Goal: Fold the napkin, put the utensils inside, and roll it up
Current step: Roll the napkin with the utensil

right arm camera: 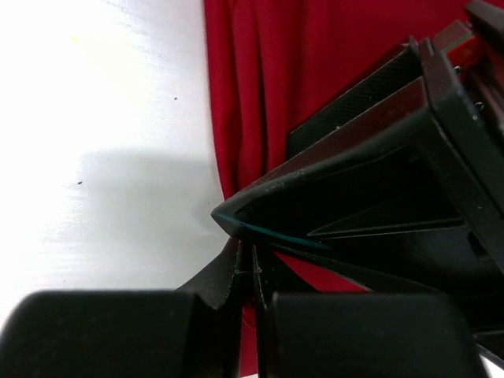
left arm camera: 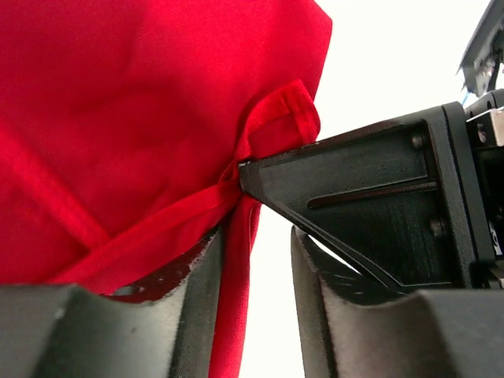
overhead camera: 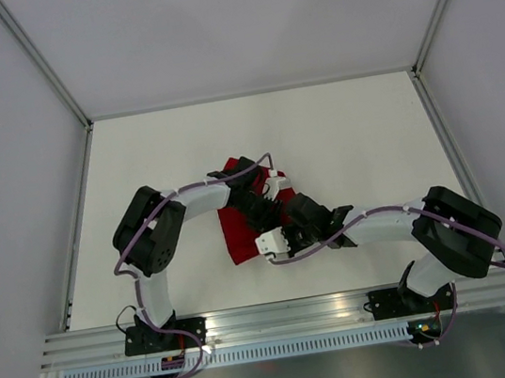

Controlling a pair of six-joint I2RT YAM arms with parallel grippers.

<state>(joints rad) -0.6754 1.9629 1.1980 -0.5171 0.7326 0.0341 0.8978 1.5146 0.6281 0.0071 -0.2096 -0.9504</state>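
The red napkin point(overhead camera: 238, 236) lies bunched on the white table between the two arms; it fills the left wrist view point(left arm camera: 142, 118) and shows in folds in the right wrist view point(right arm camera: 260, 87). My left gripper point(overhead camera: 263, 210) point(left arm camera: 272, 268) is open. A hemmed edge of the cloth hangs against its left pad point(left arm camera: 201, 291), and white table shows in the gap. My right gripper point(overhead camera: 282, 228) point(right arm camera: 253, 276) is shut on a thin fold of the napkin just beside it. The two grippers almost touch. No utensils are in view.
The white table point(overhead camera: 359, 135) is enclosed by pale walls with metal posts at the corners. An aluminium rail point(overhead camera: 290, 314) runs along the near edge by the arm bases. Each wrist view is partly blocked by the other gripper's black finger point(left arm camera: 370, 197) point(right arm camera: 378, 197).
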